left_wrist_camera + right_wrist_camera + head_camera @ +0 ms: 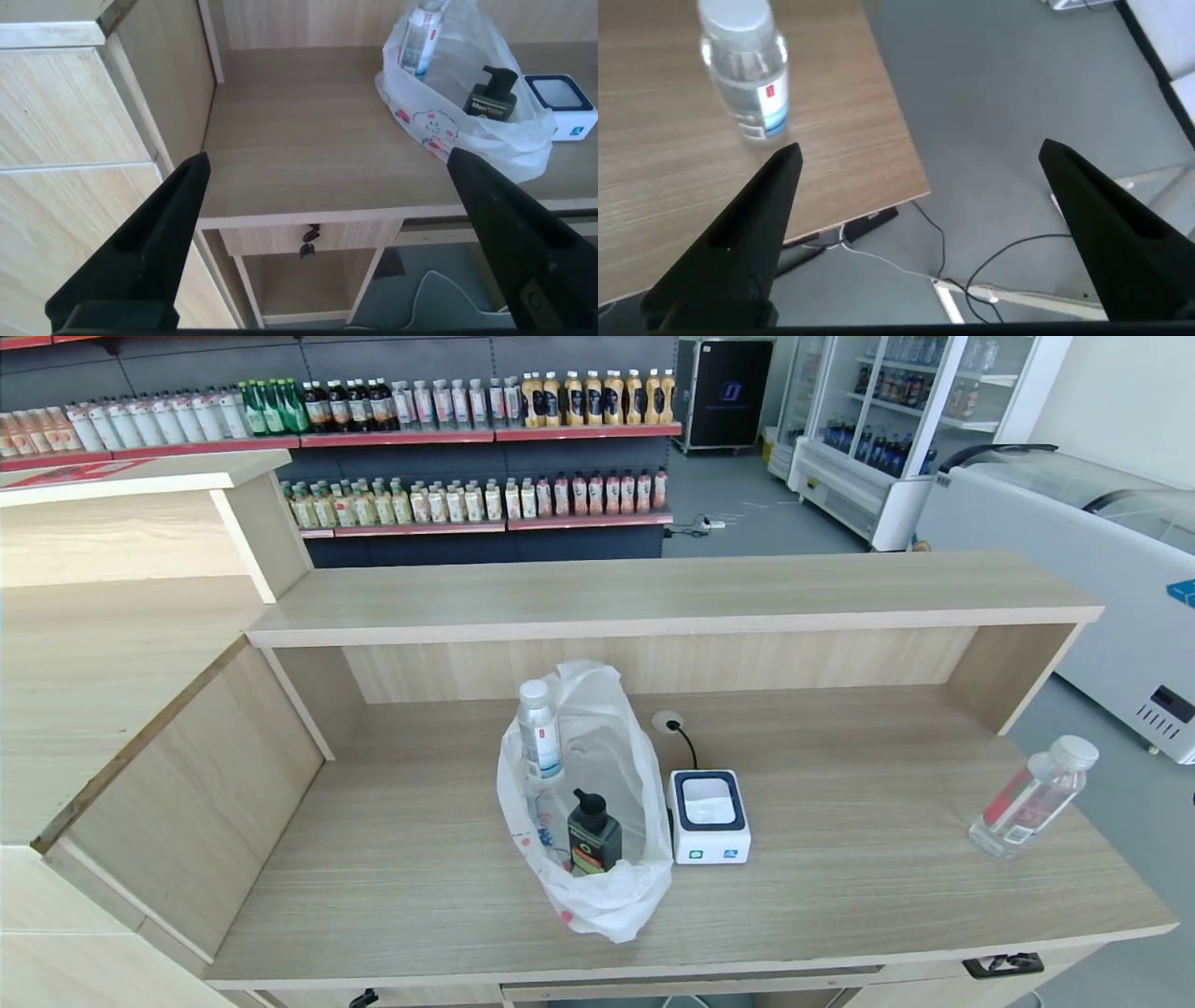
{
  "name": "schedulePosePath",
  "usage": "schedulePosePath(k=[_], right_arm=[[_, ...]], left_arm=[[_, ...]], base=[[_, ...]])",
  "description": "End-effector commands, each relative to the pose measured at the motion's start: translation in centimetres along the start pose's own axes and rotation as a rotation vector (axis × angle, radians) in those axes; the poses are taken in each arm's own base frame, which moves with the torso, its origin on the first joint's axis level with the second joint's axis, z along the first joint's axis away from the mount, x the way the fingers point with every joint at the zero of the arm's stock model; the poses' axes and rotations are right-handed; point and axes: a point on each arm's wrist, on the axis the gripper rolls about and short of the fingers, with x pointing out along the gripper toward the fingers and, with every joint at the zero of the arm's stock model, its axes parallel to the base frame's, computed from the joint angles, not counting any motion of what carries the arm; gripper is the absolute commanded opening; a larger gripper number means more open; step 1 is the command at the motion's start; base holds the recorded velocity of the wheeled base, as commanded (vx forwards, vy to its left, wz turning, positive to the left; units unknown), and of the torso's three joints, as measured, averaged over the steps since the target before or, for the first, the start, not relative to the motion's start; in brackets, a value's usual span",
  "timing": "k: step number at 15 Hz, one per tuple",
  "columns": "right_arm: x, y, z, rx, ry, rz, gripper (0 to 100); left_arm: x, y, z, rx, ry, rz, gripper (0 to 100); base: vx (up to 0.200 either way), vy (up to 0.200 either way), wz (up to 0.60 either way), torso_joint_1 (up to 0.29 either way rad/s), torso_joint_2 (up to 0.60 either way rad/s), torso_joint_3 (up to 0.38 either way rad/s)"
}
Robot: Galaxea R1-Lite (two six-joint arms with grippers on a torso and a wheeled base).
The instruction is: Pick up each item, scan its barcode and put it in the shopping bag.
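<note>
Stage of task, judged: two items already bagged, one left out, so the pick of the last bottle was in hand.

Item 1. Scanner (709, 814), white box with dark-framed window facing up, at mid surface (840, 896); black cable running from its far side to a round port (667, 720) in the surface.

Item 2. Shopping bag (597, 896), thin white plastic, mouth open, just beside the scanner on the robot's left, its plastic seemingly touching the scanner's side. Contents:
- clear bottle (540, 728), white cap, upright at the side of the bag farther from the scanner;
- black pump bottle (593, 835), upright, in the part of the bag nearest the scanner.

Item 3. Water bottle (1032, 795), clear, white cap, red-and-blue label, outside the bag, well apart from the scanner on the robot's right, near that end of the surface. Not held.

Item 4. Right jaws: wide apart, empty, out past the surface's edge, beyond the water bottle from the scanner.

Item 5. Left jaws: wide apart, empty, high above the front edge of the surface, on the bag's side of the scanner.

Next move, judged: right jaws to come in around the water bottle's body and close, carry it to the scanner with the label's barcode turned to the window, then lower it into the bag's open mouth. The round, smooth body may slip or roll in a loose hold.
</note>
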Motion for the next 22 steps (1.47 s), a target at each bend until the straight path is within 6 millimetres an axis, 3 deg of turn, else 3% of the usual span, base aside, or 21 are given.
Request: schedulePosePath(k=[1, 7, 17, 22], right_arm=[[-1.0, 0.0, 0.2, 0.022, -0.053, 0.056, 100], [-4.9, 0.7, 2.7, 0.044, -0.203, 0.077, 100], [-5.0, 0.6, 3.0, 0.041, -0.211, 0.075, 100], [-4.8, 0.6, 1.7, 0.07, -0.164, 0.071, 100]], left_arm=[[0.0, 0.0, 0.0, 0.0, 0.001, 0.0, 100], [0.0, 0.0, 0.0, 0.0, 0.001, 0.0, 100], [0.0, 0.0, 0.0, -0.002, 0.001, 0.0, 100], [0.0, 0.0, 0.0, -0.008, 0.001, 0.0, 100]], base=[[0.0, 0.0, 0.0, 0.0, 0.0, 0.0], [0.0, 0.0, 0.0, 0.0, 0.0, 0.0], [0.0, 0.0, 0.0, 0.0, 0.0, 0.0], [-0.2, 0.0, 0.0, 0.008, 0.0, 0.0]])
